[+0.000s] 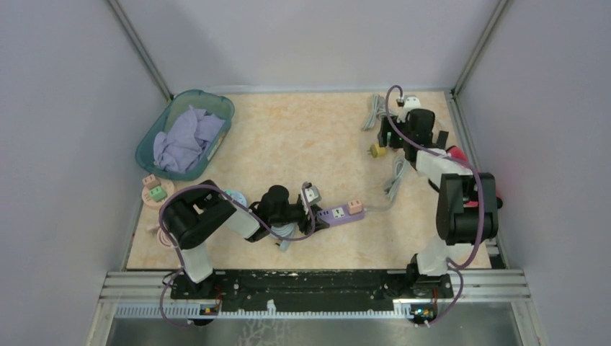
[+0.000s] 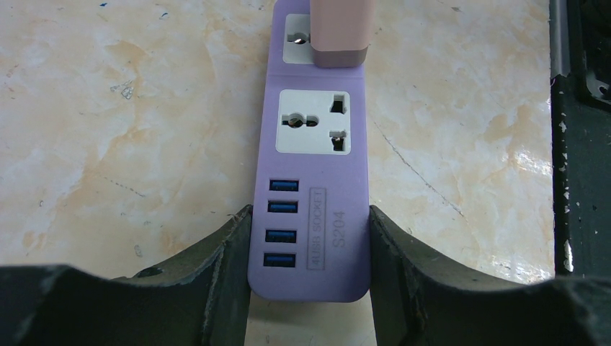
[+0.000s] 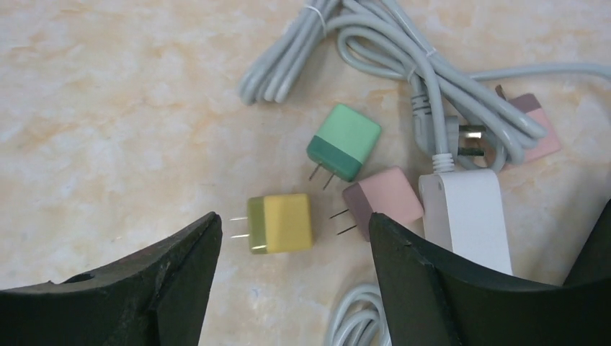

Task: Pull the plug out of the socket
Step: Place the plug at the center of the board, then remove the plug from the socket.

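Purple plastic marks your power strip [image 2: 310,209]: it lies on the worktop [image 1: 302,137] close to the near edge, about midway along it. Your left end effector [image 2: 310,241] is clamped across the strip's USB end, with one finger pressed to each long side. The pink plug [image 2: 340,32] sits in the outlet at the strip's other end, and one bare outlet lies between it and the USB ports. Near the far right corner, your right end effector [image 3: 293,220] is spread wide, gripping nothing. A loose yellow plug [image 3: 281,224] shows in its gap, with a green plug [image 3: 344,140] and grey cables [image 3: 389,43] beside it.
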